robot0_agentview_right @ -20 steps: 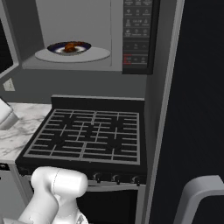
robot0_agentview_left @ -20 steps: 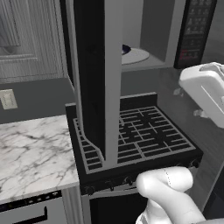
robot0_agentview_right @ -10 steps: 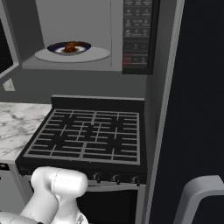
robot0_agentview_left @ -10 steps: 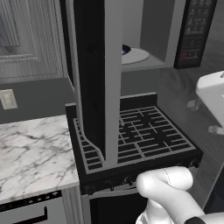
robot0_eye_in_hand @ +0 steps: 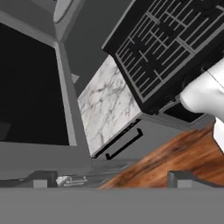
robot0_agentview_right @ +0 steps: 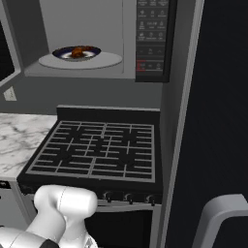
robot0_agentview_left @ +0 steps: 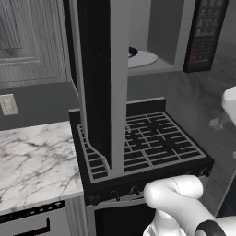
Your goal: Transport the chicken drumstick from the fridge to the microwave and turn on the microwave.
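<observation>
The chicken drumstick [robot0_agentview_right: 77, 51] lies reddish-brown on a dark blue plate [robot0_agentview_right: 76, 53], on the white turntable [robot0_agentview_right: 109, 60] inside the microwave [robot0_agentview_right: 87, 72]. The microwave door [robot0_agentview_left: 103, 83] stands swung open over the stove, and its black button panel [robot0_agentview_right: 152, 38] is to the right of the cavity. My gripper [robot0_eye_in_hand: 111, 179] is open with nothing between its fingertips [robot0_eye_in_hand: 41, 179]. It hangs well away from the cavity, looking back at the door [robot0_eye_in_hand: 30, 87] and the floor. My white hand [robot0_agentview_left: 229, 103] shows at the right edge of the left base view. The fridge [robot0_agentview_right: 223, 97] rises dark at the far right.
A black grated stove [robot0_agentview_right: 97, 150] sits below the microwave, with knobs along its front. A marble counter [robot0_agentview_left: 32, 161] lies left of it, over a drawer front with a dark handle [robot0_eye_in_hand: 122, 142]. Wooden floor [robot0_eye_in_hand: 175, 162] lies below. A pale grey handle [robot0_agentview_right: 218, 218] stands at the lower right.
My hand has swung right and down, from beside the microwave toward the right edge of the left base view. The drumstick and the door have not moved.
</observation>
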{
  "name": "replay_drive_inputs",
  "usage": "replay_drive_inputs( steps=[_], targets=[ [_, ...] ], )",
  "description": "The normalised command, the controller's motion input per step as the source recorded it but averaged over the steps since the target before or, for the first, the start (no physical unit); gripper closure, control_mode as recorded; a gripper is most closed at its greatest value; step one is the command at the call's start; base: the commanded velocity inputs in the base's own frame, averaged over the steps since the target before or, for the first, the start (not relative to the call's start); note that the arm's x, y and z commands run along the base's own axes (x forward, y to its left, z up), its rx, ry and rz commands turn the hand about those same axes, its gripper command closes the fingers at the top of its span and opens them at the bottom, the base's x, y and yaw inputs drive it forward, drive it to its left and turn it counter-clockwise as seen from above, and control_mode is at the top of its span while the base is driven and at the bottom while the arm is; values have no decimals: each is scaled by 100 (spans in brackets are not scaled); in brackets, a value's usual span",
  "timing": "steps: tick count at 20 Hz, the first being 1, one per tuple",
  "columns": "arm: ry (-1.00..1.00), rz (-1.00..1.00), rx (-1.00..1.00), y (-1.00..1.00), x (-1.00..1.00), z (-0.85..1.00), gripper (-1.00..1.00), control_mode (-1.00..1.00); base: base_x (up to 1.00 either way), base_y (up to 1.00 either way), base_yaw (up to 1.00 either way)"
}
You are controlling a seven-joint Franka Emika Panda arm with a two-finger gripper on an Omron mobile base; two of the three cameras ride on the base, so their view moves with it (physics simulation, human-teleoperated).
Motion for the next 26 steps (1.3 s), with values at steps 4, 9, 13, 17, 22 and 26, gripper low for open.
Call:
replay_drive_inputs(
  steps=[4,9,13,17,22,26],
  targets=[
    [10,2,8,1,-39,0,-100,-100,0,0,0],
    [9,1,6,6,-40,-1,-100,-100,0,0,0],
    [9,0,5,20,-26,-12,-100,-100,0,0,0],
    [8,2,6,28,-12,-19,-100,-100,0,0,0],
    [7,3,8,31,-4,-18,-100,-100,0,0,0],
    [0,8,10,36,0,-15,-100,-100,0,0,0]
  ],
)
